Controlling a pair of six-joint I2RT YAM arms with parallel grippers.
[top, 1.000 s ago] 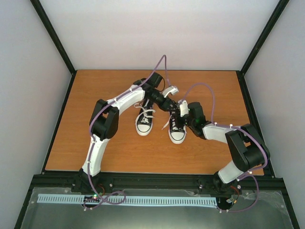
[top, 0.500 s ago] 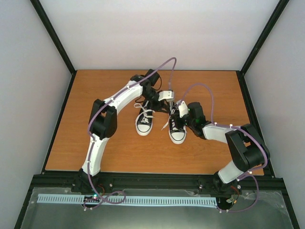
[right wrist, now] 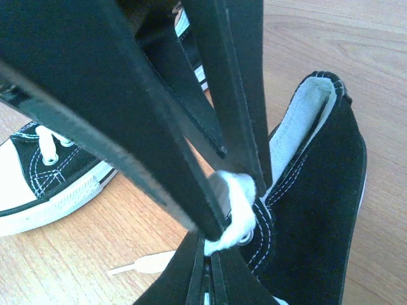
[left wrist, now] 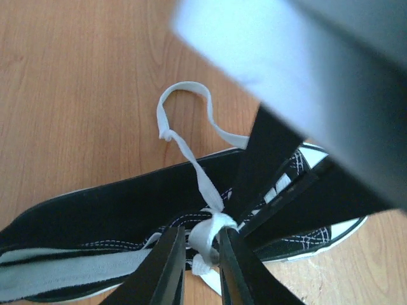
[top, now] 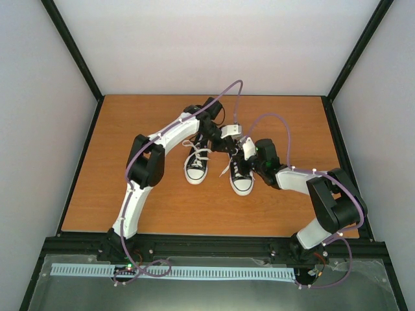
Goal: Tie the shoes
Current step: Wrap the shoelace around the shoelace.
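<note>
Two black sneakers with white toe caps stand mid-table, the left shoe (top: 196, 166) and the right shoe (top: 241, 176). Both grippers meet over the right shoe's lace knot. My left gripper (top: 233, 144) has its jaws part open around a bunched white lace loop (left wrist: 205, 232) above the shoe's black side (left wrist: 108, 213). A free lace end (left wrist: 184, 95) curls on the wood behind. My right gripper (top: 244, 155) is shut on a white wad of lace (right wrist: 238, 210) at the right shoe's top eyelet (right wrist: 318, 190). The left gripper's fingers (right wrist: 146, 121) cross the right wrist view.
The left shoe's toe (right wrist: 44, 171) lies close beside the right shoe, its laces loose. A lace tip (right wrist: 149, 262) rests on the wooden table (top: 130, 181). Black frame posts and white walls enclose the table's sides and back.
My left wrist has turned and shifted slightly right, closer to the right gripper over the right shoe. The right arm and both shoes have stayed put.
</note>
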